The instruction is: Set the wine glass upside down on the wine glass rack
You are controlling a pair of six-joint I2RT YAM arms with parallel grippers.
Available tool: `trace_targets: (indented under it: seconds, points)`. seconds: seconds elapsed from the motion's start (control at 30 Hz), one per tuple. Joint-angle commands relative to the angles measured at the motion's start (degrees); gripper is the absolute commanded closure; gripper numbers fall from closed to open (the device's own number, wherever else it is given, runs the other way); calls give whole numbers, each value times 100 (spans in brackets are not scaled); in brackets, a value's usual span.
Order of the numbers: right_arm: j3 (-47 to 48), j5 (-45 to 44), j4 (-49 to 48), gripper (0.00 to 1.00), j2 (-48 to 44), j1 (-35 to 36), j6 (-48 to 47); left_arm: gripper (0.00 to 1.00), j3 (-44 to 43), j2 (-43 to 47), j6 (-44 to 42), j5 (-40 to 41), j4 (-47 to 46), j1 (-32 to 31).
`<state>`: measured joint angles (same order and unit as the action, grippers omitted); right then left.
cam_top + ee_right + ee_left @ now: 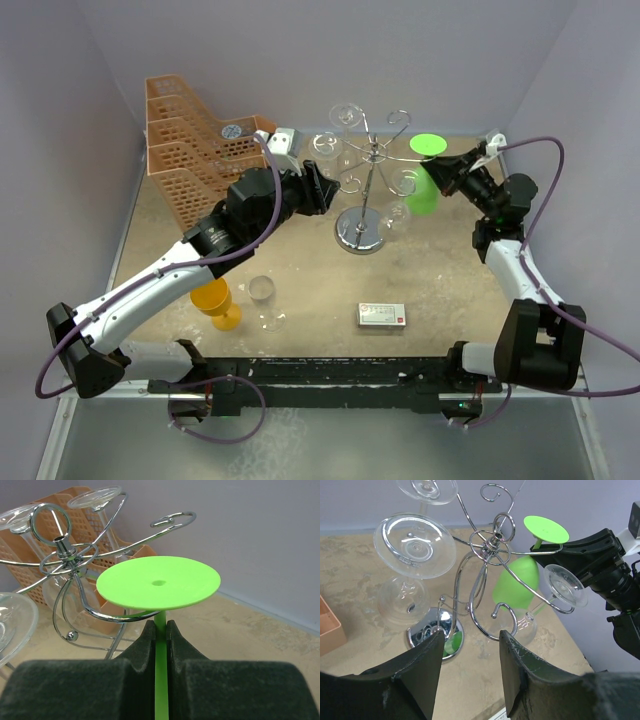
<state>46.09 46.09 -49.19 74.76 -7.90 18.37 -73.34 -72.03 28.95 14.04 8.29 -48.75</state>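
My right gripper [160, 626] is shut on the stem of a green wine glass [158, 582], held upside down with its flat foot on top. In the top view the foot [428, 144] is above the bowl [423, 197], at the right side of the chrome wine glass rack [361, 230]. A curled rack arm [112, 616] passes just under the foot and meets the stem. Three clear glasses hang on the rack, among them one [415, 545] at the left. My left gripper [470, 640] is open and empty, close to the rack's left side [325, 185].
An orange lattice basket [195, 150] stands at the back left. An orange glass [215, 300] and a clear upright wine glass [264, 298] stand near the left arm. A small box [381, 315] lies near the front.
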Motion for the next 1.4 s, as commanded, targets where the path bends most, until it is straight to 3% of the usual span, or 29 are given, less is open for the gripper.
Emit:
trace_targets:
  seconds: [0.0, 0.17, 0.37, 0.57, 0.87, 1.13, 1.37]
  points:
    - [234, 117, -89, 100, 17, -34, -126, 55, -76, 169, -34, 78, -144, 33]
    - [234, 90, -8, 92, -35, -18, -149, 55, -82, 171, -30, 85, -136, 32]
    - [189, -201, 129, 56, -158, -10, -76, 55, -87, 226, -69, 115, -57, 32]
    - [165, -658, 671, 45, -512, -9, -155, 54, -90, 365, -148, 172, 67, 34]
    - [-139, -1732, 1373, 44, -1350, -7, 638, 50, -28, 664, -269, 207, 385, 32]
    - [344, -3675, 4614, 48, -1977, -9, 1293, 46, 327, 1207, -202, 547, 1140, 32]
    - [760, -3684, 6000, 47, -2935, -4, 1533, 45, 517, 1549, 295, 1178, 2803, 32]
